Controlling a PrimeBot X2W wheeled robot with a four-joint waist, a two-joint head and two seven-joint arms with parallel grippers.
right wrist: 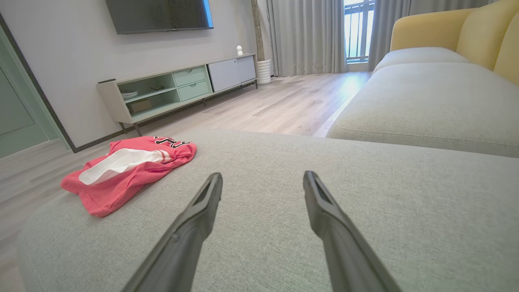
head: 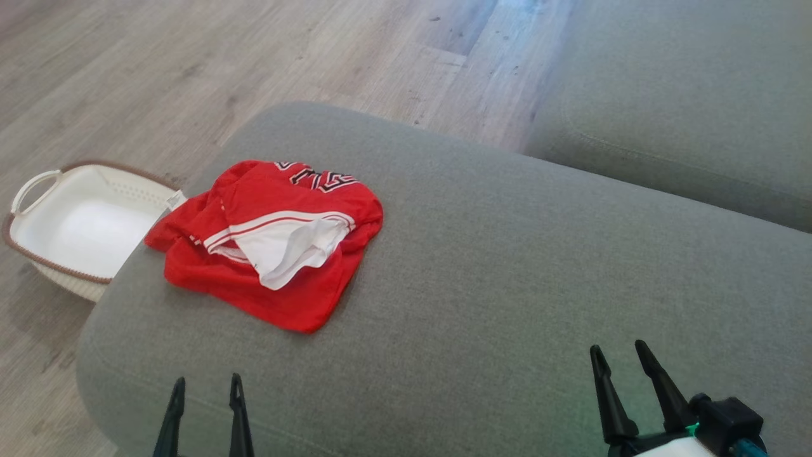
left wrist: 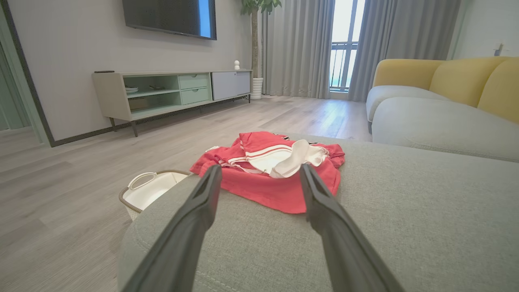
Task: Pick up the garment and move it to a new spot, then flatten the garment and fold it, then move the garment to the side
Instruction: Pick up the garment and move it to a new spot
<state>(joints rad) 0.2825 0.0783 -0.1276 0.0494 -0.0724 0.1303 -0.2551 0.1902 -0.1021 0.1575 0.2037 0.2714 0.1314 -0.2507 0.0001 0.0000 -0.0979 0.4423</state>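
The garment [head: 279,241] is a red sports jersey with white trim and black lettering, lying crumpled near the far left corner of the grey ottoman [head: 482,266]. My left gripper [head: 208,383] stands open at the near left edge, well short of the jersey, with nothing between its fingers. My right gripper [head: 617,352] is open too, low at the right over bare cushion. In the left wrist view the garment [left wrist: 279,178] lies just beyond the left gripper [left wrist: 259,170]. From the right wrist, the garment [right wrist: 125,174] sits far to the left of the right gripper [right wrist: 261,178].
A white basket [head: 44,244] with a brown rim stands on the wood floor against the ottoman's left end. A grey and yellow sofa [head: 685,95] lies beyond the ottoman at the right. A TV cabinet [left wrist: 170,91] stands by the far wall.
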